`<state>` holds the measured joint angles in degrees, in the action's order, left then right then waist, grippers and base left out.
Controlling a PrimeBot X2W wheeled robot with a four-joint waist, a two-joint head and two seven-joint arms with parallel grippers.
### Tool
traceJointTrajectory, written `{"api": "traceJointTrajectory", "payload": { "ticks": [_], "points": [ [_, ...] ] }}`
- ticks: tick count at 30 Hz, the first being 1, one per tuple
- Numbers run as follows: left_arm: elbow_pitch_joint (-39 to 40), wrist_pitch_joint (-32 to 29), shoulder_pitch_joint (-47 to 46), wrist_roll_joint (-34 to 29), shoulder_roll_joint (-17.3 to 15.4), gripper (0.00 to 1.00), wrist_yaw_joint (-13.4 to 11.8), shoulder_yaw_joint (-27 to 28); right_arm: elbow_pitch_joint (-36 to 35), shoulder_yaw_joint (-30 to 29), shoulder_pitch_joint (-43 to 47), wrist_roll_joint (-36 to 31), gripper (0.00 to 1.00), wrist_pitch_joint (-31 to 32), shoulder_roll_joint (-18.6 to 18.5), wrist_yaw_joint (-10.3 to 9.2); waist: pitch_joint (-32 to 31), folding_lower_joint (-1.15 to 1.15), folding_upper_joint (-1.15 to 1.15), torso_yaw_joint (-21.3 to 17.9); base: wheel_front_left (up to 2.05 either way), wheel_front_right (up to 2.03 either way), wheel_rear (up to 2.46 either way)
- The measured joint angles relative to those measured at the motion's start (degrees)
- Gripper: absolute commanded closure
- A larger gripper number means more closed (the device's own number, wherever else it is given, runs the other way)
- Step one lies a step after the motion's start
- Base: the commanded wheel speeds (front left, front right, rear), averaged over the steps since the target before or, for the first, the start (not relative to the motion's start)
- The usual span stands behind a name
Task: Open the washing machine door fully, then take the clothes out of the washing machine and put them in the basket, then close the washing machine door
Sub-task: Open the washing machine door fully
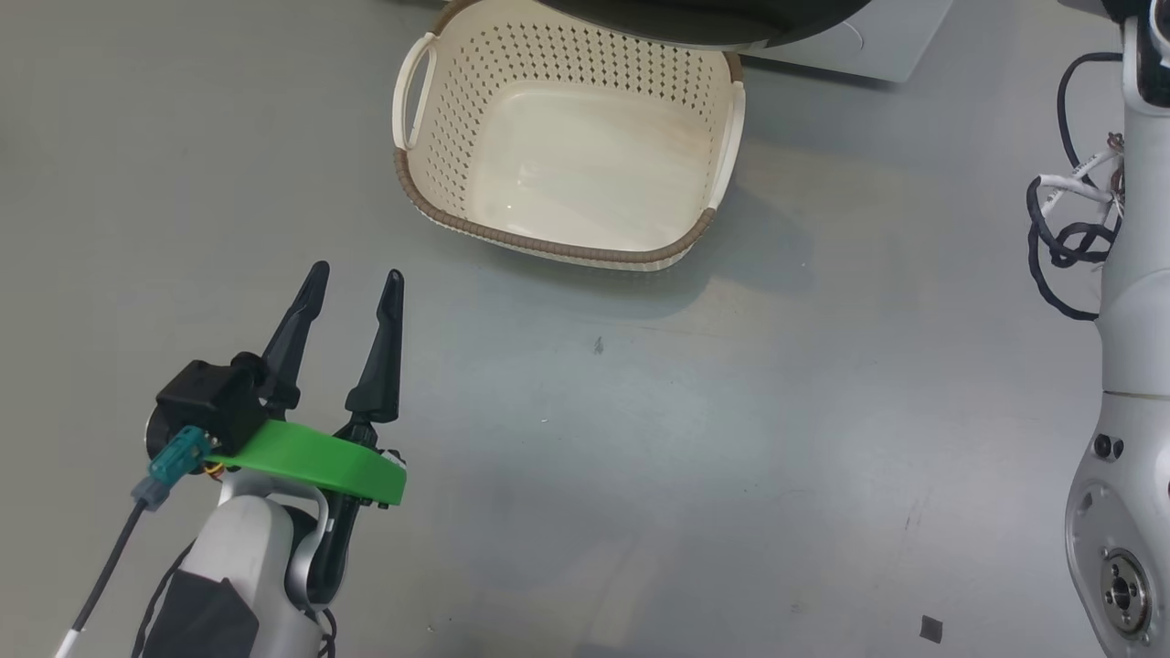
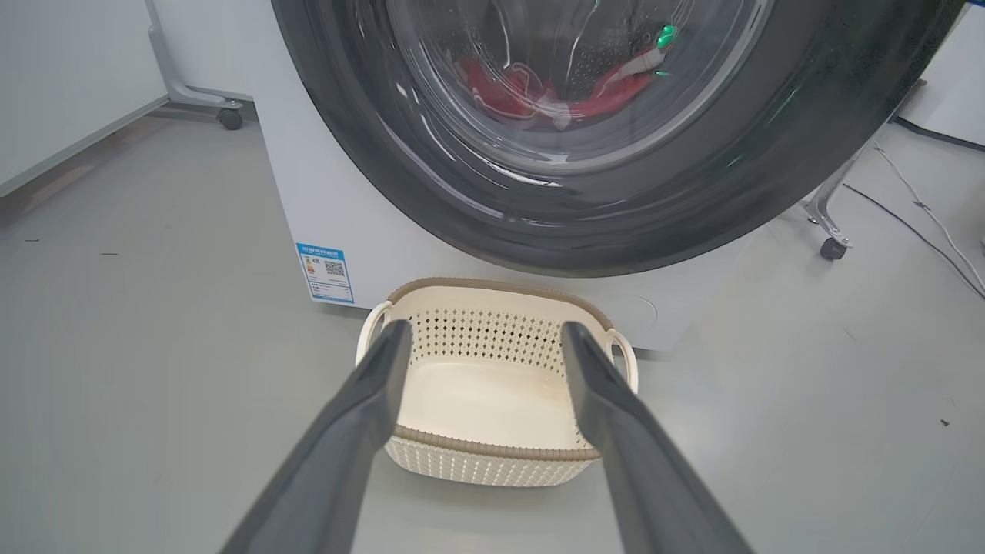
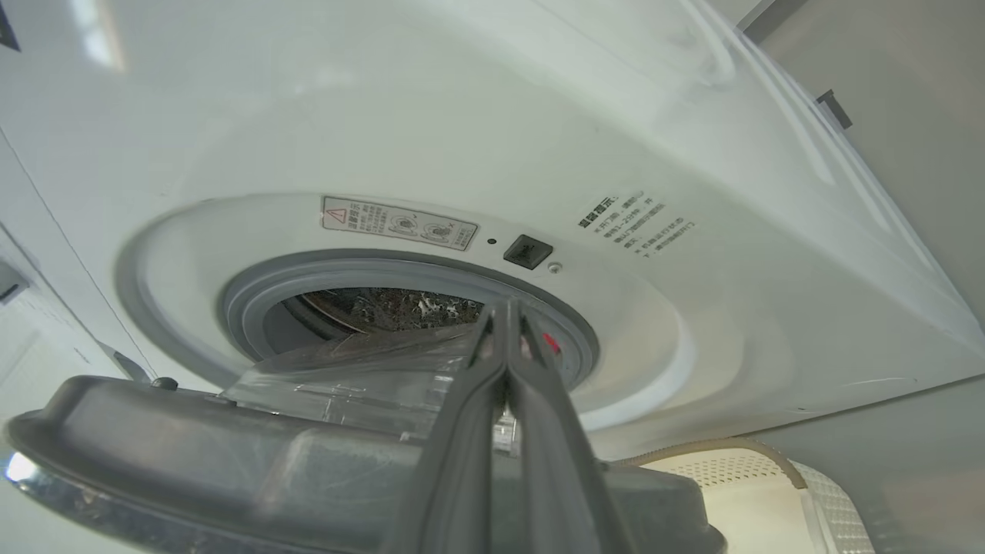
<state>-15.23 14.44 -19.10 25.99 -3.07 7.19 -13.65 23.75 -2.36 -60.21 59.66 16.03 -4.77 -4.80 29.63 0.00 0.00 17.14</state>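
The washing machine door [image 2: 692, 192], black-rimmed with a glass centre, stands partly open from the white washing machine [image 3: 462, 115]. Its grey inner side [image 3: 231, 454] lies below the rubber-ringed drum opening. Through the glass the red clothes [image 2: 500, 85] lie in the drum. My right gripper [image 3: 504, 308] is shut, fingers pressed together above the door's inner face, with nothing seen between them. The cream basket [image 1: 548, 245] sits empty on the floor under the door. My left gripper [image 1: 355, 272] hovers open well above the floor, short of the basket [image 2: 492, 448], pointing at it.
Grey floor surrounds the basket. My right forearm [image 1: 1133, 274] with loose cables rises along the right edge. Caster feet of stands [image 2: 229, 117] [image 2: 831, 248] flank the machine, and cables [image 2: 923, 215] run over the floor at right. The door's rim [image 1: 713, 23] overhangs the basket's far side.
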Motion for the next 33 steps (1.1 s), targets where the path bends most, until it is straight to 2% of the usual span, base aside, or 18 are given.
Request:
{"api": "traceJointTrajectory", "payload": {
  "ticks": [8,15,33],
  "points": [
    [-0.6,0.0,-0.4,0.2,0.1,0.0,0.0,0.0,3.7,-0.8,-2.4,6.6,1.0,5.5,0.3,-0.94,0.0,0.0,0.0,0.8,0.0,0.0,0.0],
    [-1.0,0.0,-0.4,0.6,0.2,0.0,0.0,-0.1,6.0,-1.9,-4.3,10.5,1.0,7.8,0.4,-1.42,-0.4,0.0,0.0,1.5,0.0,0.0,0.0],
    [-1.4,0.0,-0.4,0.6,0.3,0.0,0.0,0.0,12.3,-1.0,-5.5,17.0,1.0,12.6,0.2,-1.96,-1.8,0.0,0.0,2.4,0.0,0.0,0.0]
  ]
}}
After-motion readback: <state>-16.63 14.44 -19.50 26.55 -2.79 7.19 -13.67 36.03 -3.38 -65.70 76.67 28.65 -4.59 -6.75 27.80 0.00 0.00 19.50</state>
